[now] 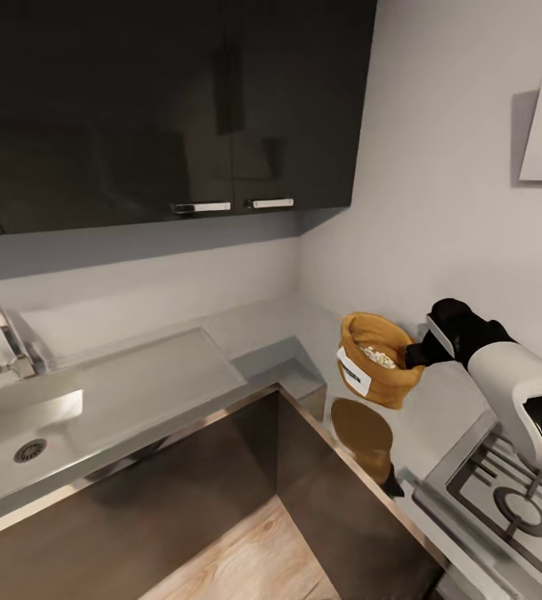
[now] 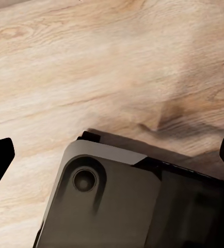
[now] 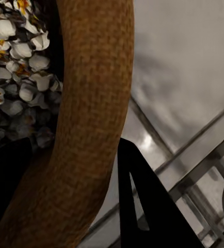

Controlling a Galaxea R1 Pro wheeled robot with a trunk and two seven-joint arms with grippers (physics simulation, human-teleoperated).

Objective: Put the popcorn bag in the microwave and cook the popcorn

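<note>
The right gripper (image 1: 414,354) is clamping the rolled rim of the popcorn bag (image 1: 377,360), holding it above the countertop (image 1: 288,333) beside the stove (image 1: 504,492), while the left gripper's (image 2: 112,155) fingers are standing wide apart.

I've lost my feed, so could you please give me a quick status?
Right claw shut on bag rim, bag lifted off countertop. Left claw open over floor. Popcorn inside. Path clear.

The popcorn bag (image 1: 378,358) sits at centre right, sink (image 1: 29,433) lower left, stove (image 1: 504,500) lower right.
</note>
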